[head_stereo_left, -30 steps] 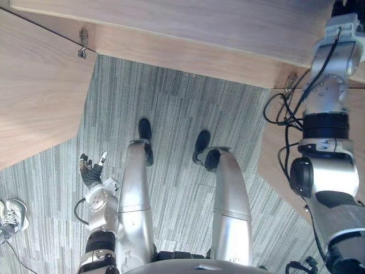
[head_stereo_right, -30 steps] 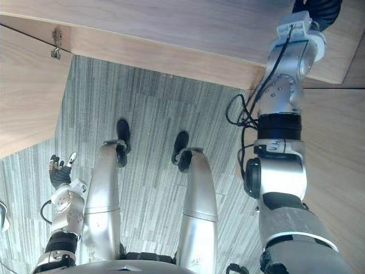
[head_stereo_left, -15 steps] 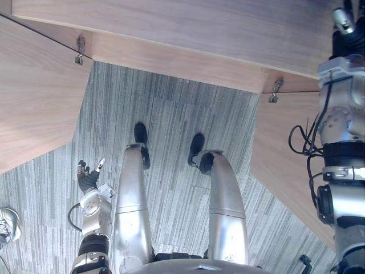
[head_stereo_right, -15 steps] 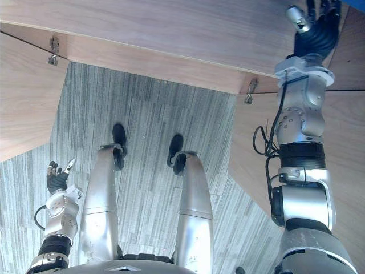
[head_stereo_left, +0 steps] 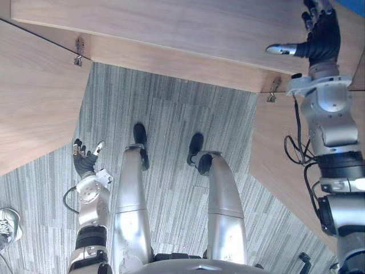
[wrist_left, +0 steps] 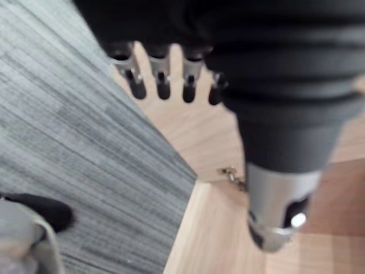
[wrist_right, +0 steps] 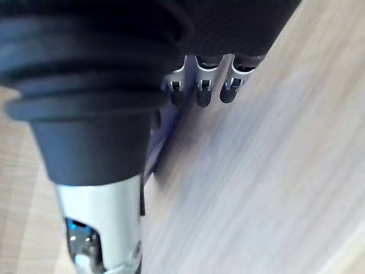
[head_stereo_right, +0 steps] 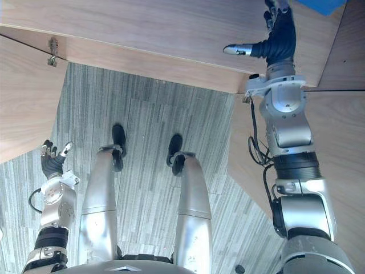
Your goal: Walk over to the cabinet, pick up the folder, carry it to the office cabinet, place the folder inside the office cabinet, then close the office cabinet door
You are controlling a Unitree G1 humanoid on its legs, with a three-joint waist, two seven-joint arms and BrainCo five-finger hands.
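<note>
Blue folder (head_stereo_right: pixel 322 4), axis unclear, right hand (head_stereo_right: pixel 280 37) near

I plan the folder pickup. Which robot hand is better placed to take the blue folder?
Probably the right robot hand: open, raised above the cabinet top, near the blue folder. The left robot hand hangs low over the carpet, far away.

Right robot hand (head_stereo_left: pixel 324 40) raised, splayed wide, left robot hand (head_stereo_left: pixel 84 164) low, relaxed
</note>
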